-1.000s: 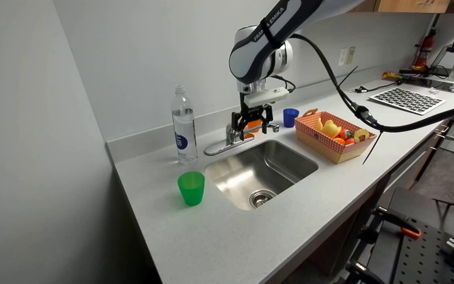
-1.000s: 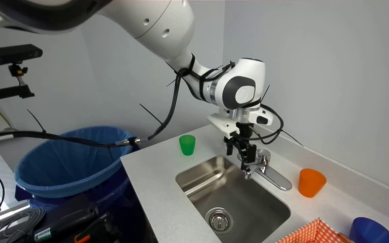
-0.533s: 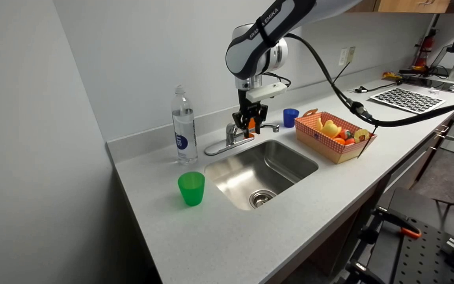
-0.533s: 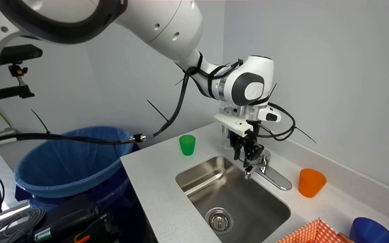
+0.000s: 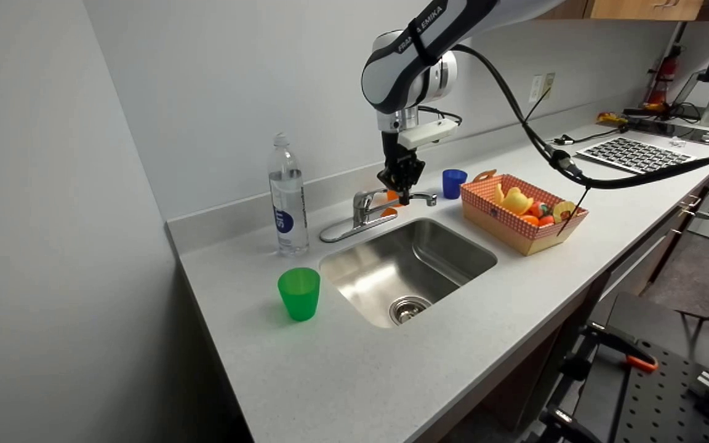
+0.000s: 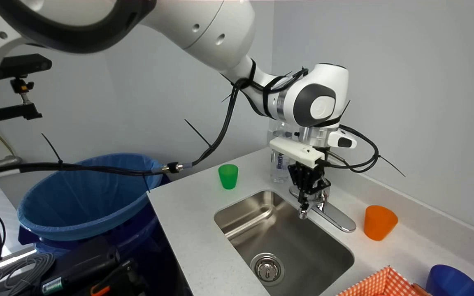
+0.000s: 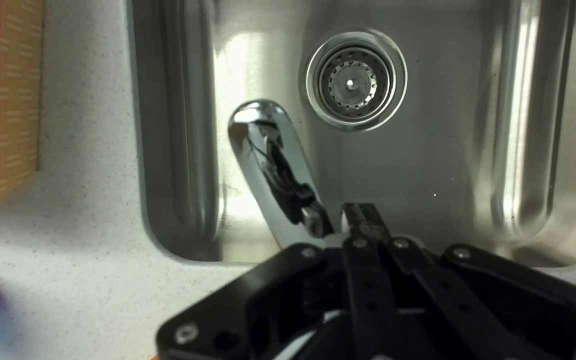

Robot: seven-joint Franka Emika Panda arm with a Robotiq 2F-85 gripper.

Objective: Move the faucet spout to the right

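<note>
The chrome faucet spout (image 5: 422,196) reaches out low and nearly level over the back edge of the sink from its chrome base (image 5: 361,212). My gripper (image 5: 404,200) points down at the spout's outer half, its fingertips together with nothing between them. In the wrist view the spout (image 7: 255,165) slants up and left, just left of the shut fingertips (image 7: 365,220), and mirrors the gripper. Seen in an exterior view, the gripper (image 6: 304,202) covers much of the tube, with the spout's tip (image 6: 303,213) showing below. Whether fingers and spout touch, I cannot tell.
Left of the faucet stand a water bottle (image 5: 288,209) and a green cup (image 5: 299,295). An orange cup (image 6: 379,223), a blue cup (image 5: 453,183) and a checked basket (image 5: 496,224) of toy food are on the opposite side. The steel sink (image 6: 298,255) lies in front.
The jaws have gone from open to shut. The gripper has shifted along toward the spout's tip and, in an exterior view, to the right. The spout looks unmoved.
</note>
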